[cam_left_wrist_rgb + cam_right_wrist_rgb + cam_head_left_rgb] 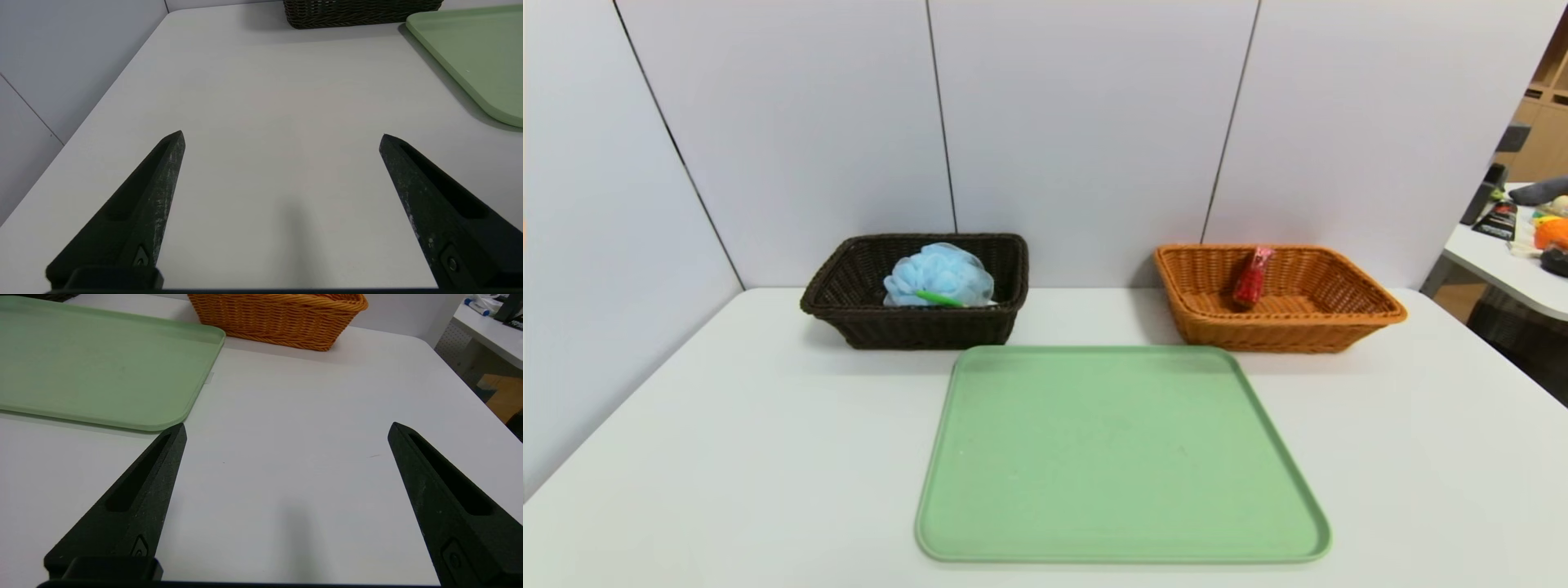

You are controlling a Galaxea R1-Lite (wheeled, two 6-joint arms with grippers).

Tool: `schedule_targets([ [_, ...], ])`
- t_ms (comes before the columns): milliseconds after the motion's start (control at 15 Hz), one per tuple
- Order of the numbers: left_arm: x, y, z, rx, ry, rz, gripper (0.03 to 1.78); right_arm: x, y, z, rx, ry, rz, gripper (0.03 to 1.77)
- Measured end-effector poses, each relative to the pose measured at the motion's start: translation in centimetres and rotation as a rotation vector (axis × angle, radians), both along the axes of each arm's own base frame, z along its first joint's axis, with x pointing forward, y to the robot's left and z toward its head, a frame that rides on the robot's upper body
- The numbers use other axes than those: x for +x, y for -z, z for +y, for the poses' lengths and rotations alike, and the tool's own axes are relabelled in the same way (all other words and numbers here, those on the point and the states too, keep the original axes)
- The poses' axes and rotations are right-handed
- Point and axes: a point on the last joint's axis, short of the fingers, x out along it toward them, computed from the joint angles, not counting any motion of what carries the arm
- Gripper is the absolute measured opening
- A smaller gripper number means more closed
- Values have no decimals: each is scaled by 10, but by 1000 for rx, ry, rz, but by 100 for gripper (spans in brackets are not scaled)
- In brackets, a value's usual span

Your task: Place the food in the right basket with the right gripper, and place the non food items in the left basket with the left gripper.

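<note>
While pale wall panels enclose the white worktop, it carries one green tray, two baskets, dark and orange, and both hands, left and right, gape wide, holding nothing.

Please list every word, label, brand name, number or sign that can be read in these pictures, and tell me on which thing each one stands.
No text can be read anywhere.
The red packet in the orange basket: any print is too small to read.
The dark items on the side table at the far right: possible print, too blurred to read.
The blue bath sponge, the dark basket and the green tray: no writing visible.
</note>
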Motion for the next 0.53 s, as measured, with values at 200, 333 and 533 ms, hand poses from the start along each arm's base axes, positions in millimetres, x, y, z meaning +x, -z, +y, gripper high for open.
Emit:
schedule_targets([
  [200, 0, 0, 0, -17, -1, -2, 169, 0, 0, 0, 42, 4, 1, 170],
  [333, 0, 0, 0, -54, -3, -4, 169, 0, 0, 0, 56, 5, 0, 170],
  [533, 0, 0, 0, -93, -5, -5, 169, 0, 0, 0, 65, 12, 0, 170],
])
